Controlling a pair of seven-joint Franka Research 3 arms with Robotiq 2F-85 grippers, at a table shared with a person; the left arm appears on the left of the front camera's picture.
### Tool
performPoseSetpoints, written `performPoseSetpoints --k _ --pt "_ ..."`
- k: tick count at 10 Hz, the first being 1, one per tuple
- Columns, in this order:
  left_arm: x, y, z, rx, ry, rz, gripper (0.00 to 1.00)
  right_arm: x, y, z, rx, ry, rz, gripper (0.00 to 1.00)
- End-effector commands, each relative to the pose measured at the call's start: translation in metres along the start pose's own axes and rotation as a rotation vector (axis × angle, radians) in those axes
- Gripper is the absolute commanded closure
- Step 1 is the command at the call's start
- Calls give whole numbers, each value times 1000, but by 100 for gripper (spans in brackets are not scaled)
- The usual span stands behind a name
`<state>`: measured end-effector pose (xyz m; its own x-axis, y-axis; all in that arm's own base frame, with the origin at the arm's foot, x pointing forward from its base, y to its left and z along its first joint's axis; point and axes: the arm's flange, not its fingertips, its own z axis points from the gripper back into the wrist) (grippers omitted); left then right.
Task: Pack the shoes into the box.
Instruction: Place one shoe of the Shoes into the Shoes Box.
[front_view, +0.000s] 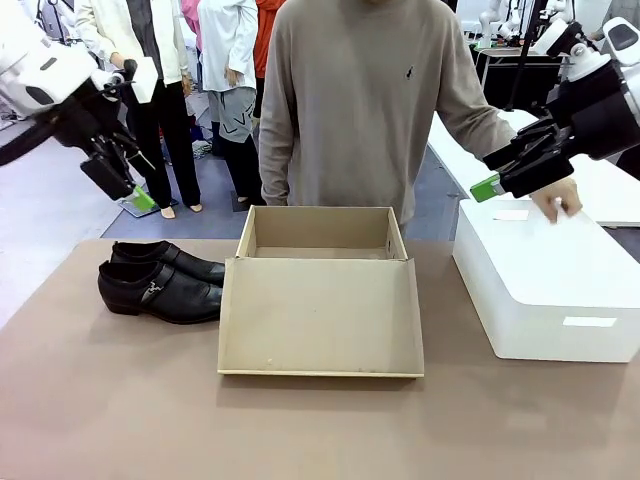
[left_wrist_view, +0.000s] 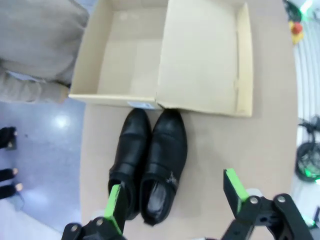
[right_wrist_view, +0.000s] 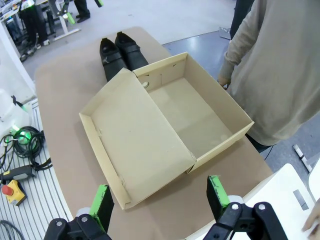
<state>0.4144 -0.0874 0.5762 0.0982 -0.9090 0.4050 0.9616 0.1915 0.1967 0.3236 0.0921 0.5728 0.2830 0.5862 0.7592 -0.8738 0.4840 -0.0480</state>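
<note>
Spanning the whole scene, the brown table (front_view: 100, 420) carries a large white rounded box (front_view: 540, 290) on the robot's right. A person across the table rests a hand (front_view: 560, 203) on top of it. At the middle sits the box (front_view: 320, 232), tan cardboard, empty, with its wide flap lid (front_view: 320, 315) folded down flat toward the robot. The shoes (front_view: 160, 285) lie side by side on the table just beside the box's left wall, toes toward it, so nothing is packed yet.

The left gripper (left_wrist_view: 175, 196) hangs above the heel end of the pair, its fingers spread wide and holding nothing. The right gripper (right_wrist_view: 160, 197) hovers high to the right of the cardboard box, equally wide and empty.

The step in hand looks like the approach to the first shoe. The next move likely calls for the left arm to descend, close across one shoe's narrow body near the small buckle (left_wrist_view: 172, 178), then lift it over the wall.
</note>
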Motion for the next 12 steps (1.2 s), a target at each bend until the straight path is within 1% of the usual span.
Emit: performPoseSetpoints --k 1,3,5,7,9,10,12 --pt "3 26 8 -6 99 -170 0 0 -1 -1 15 -13 8 0" --pt "-1 45 3 -41 173 -280 0 0 -1 -1 15 -13 8 0" --pt "-6 65 -5 -56 221 -265 0 0 -1 -1 15 -13 8 0" --pt "-15 75 -10 -63 224 -249 0 0 -1 -1 15 -13 8 0" --pt "-21 77 -13 -52 189 -226 0 0 -1 -1 15 -13 8 0" --pt "-19 75 -16 -62 218 -231 0 0 -1 -1 15 -13 8 0" --pt "-19 75 -16 -62 218 -231 0 0 -1 -1 15 -13 8 0"
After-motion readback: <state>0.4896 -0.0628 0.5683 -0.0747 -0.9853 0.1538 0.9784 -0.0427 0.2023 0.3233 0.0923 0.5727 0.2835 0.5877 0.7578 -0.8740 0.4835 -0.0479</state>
